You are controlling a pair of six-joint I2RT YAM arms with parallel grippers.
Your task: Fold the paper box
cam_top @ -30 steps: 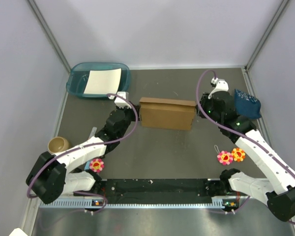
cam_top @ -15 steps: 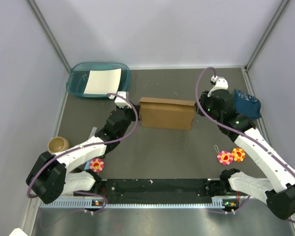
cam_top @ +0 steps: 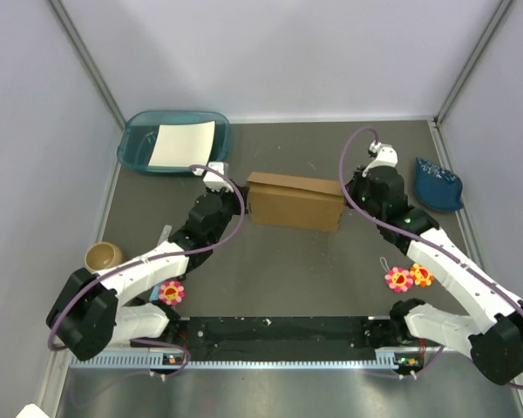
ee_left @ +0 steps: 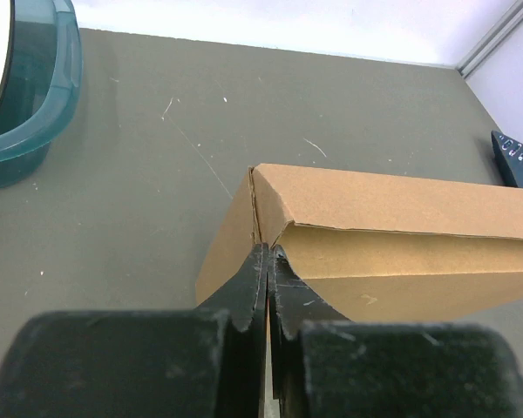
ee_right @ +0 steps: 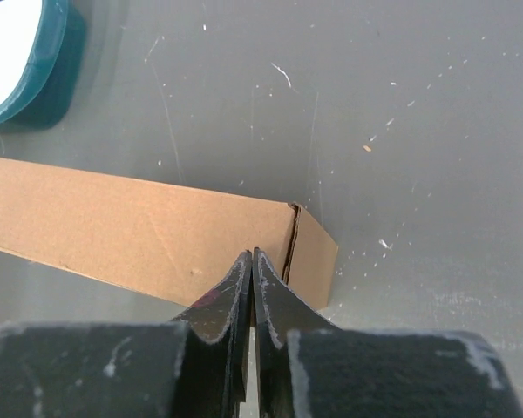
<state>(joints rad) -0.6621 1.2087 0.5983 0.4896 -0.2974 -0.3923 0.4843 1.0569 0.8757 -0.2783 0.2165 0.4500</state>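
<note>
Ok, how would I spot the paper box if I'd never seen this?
Find the dark grey table and look at its middle. The paper box lies there, long and shallow. It is the only brown cardboard thing; the teal tray beyond it holds a white sheet.

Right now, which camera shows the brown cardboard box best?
The top external view: the whole brown cardboard box shows, its lid not quite shut. The left wrist view catches only its left end, the right wrist view only its right end.
</note>
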